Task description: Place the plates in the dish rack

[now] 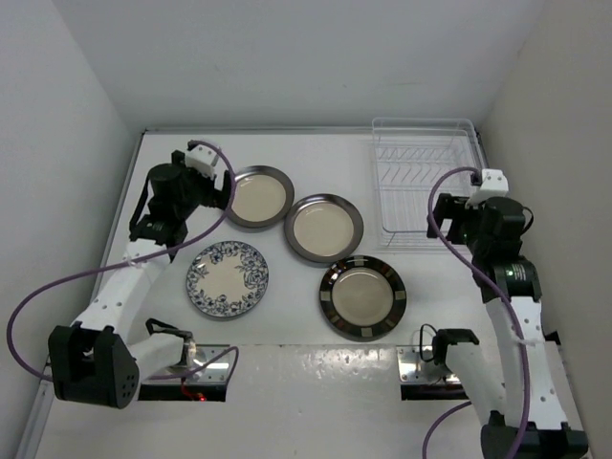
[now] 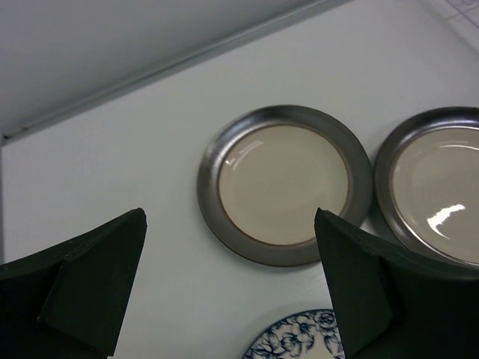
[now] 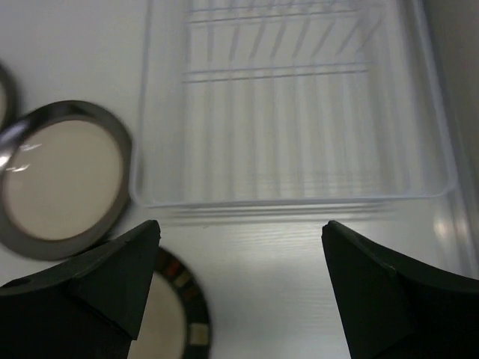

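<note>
Grey-rimmed plate (image 2: 284, 185) beyond spread left jaws; dish rack (image 3: 299, 112) beyond right jaws.

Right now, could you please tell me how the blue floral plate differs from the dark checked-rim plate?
The blue floral plate has blue flowers around a pale centre; the dark checked-rim plate has a cream centre inside a dark, blocked rim. The floral plate lies on the left, the checked-rim plate further right, nearer the dish rack. Both are round, lie flat and sit outside the rack.
</note>
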{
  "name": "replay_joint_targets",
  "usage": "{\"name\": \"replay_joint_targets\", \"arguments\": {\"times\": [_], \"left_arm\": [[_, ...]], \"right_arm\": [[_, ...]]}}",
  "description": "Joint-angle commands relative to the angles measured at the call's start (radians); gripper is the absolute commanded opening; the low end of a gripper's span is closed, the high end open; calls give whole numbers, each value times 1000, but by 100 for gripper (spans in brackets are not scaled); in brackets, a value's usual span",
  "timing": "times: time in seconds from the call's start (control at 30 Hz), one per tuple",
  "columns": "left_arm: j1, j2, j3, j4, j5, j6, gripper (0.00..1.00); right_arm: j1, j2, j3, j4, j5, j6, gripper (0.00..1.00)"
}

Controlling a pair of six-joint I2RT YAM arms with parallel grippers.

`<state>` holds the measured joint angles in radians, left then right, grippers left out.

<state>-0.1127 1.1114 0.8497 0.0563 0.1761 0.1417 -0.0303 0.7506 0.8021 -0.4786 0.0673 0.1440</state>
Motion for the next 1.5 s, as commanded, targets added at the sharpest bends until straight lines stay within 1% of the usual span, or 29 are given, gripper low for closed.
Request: {"name": "replay_joint_targets", "arguments": {"times": [0.0,0.03,0.07,0.1,0.17,0.2,0.23,0.27,0.37,0.4,0.43,0.47,0.5,0.53,0.6,0.7,0.77,0.8,1.0,1.1,1.2,1.47], "left_arm": [[-8,-22,28,-170,67,-106,100],[-8,-31,28,-182,85,-106,100],[-8,-41,17,-191,95,-134,100],[-8,-59,5,-205,95,-143,100],[-18,-74,-7,-205,114,-143,100],[-18,-74,-8,-216,114,-143,100],[-18,-87,-20,-216,114,-143,100],[-27,-100,-20,-226,114,-143,100],[-36,-128,-43,-227,114,-143,100],[-36,-140,-43,-227,126,-143,100],[-36,-140,-53,-227,135,-143,100],[-36,-140,-54,-227,135,-143,100],[-36,-150,-54,-227,135,-143,100],[-45,-150,-54,-227,135,-154,100],[-45,-150,-54,-227,144,-154,100],[-45,-150,-54,-227,145,-154,100],[-45,-150,-54,-227,145,-165,100],[-45,-150,-54,-227,145,-174,100],[-45,-140,-44,-227,154,-183,100],[-45,-131,-44,-227,172,-205,100],[-45,-122,-44,-227,181,-205,100],[-45,-104,-44,-216,181,-215,100]], "right_arm": [[-8,-25,4,-238,-286,277,89],[-8,-31,-18,-241,-325,354,89],[-10,-42,-67,-236,-371,394,89],[-13,-83,-104,-220,-371,482,91],[-19,-115,-272,-190,-418,595,93],[-29,-143,-306,-155,-437,620,93],[-34,-151,-384,-147,-451,638,91],[-40,-163,-409,-126,-452,650,91],[-66,-166,-530,-83,-419,667,86],[-81,-152,-547,-54,-408,669,81],[-91,-130,-601,-19,-405,677,77],[-109,-119,-618,7,-409,677,73],[-124,-108,-647,35,-415,686,65],[-137,-73,-664,90,-425,686,61],[-145,-56,-670,103,-423,665,56],[-145,-56,-702,113,-417,648,51],[-148,-65,-736,115,-411,655,42],[-152,-65,-744,115,-409,658,40],[-174,-71,-831,129,-445,706,40],[-174,-54,-880,172,-487,749,40],[-172,-34,-920,205,-498,761,40],[-172,-40,-948,215,-527,760,41]]}}
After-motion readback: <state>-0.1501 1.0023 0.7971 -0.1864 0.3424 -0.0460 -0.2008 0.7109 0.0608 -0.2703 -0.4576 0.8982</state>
